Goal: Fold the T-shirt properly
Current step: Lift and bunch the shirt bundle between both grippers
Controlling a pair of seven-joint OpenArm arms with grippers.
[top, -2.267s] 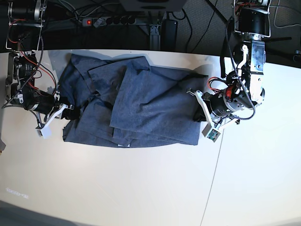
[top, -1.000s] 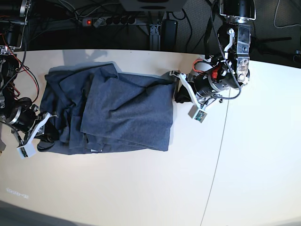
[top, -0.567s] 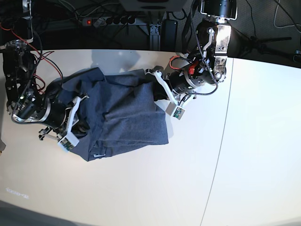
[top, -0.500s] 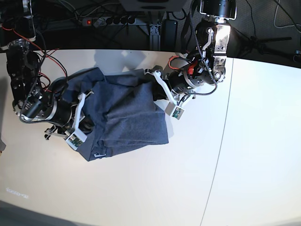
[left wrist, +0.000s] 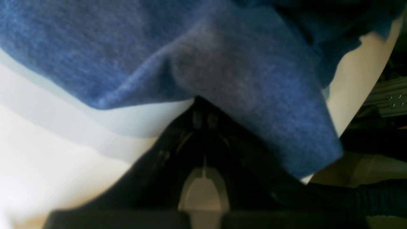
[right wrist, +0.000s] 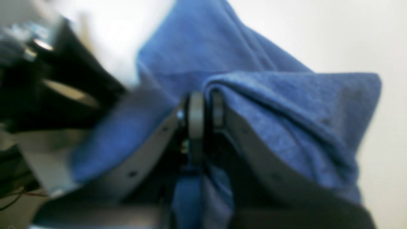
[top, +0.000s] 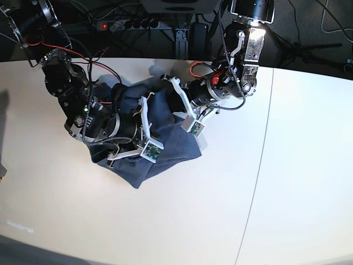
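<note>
Base view: my shirt (top: 171, 146) sat half folded, bunched.
My right gripper (right wrist: 198, 105) and left gripper (top: 175, 99) each clenched cloth; flattening and squaring remained, I judged.

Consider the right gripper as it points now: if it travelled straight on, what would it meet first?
The right gripper, shut on the T-shirt, points mostly down through the bunched cloth toward the table. It would probably push more T-shirt fabric first, then the table top beyond, though the depth between them is unclear.
</note>
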